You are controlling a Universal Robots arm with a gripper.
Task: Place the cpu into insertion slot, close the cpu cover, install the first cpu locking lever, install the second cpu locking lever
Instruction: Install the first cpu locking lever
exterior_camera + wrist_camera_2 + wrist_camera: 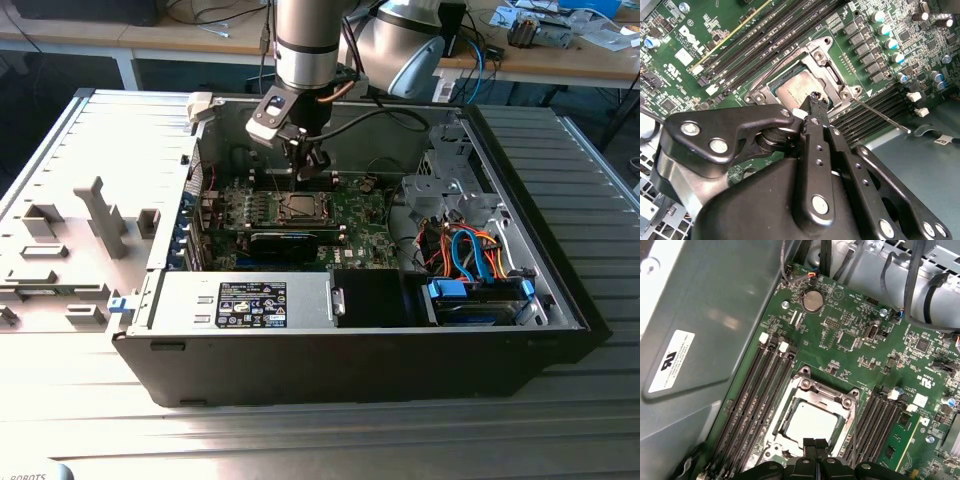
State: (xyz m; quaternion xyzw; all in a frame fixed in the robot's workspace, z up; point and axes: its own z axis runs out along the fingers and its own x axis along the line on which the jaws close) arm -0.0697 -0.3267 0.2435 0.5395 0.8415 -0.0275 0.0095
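While pressed together with nothing held between them, hang just above one edge of the small flat square chip with the dull silver top (790,91): two black metal fingers (816,131). Cannot tell if touching that chip.

Lying flat in the small square socket (782,421), that same chip, with just a dark rim of the socket peeking out around it. Folded down over the chip: thin square silver metal frame plate (826,391), silver top showing through its window. Sticking out loose beside the frame, slanting over the long black memory slots (756,395): thin silver metal rod (880,114).

All set on a green board (850,322) inside a big black computer case (350,372), open on top, resting on a ribbed grey metal table (560,425).

Also on the board: round silver coin battery (813,301) and big white letters (692,39) printed near the slots. Stuck on the grey case wall: white sticker with black marks (671,360). Stuck on the silver box at the front of the case in the exterior view: dark label with small white print (252,303).
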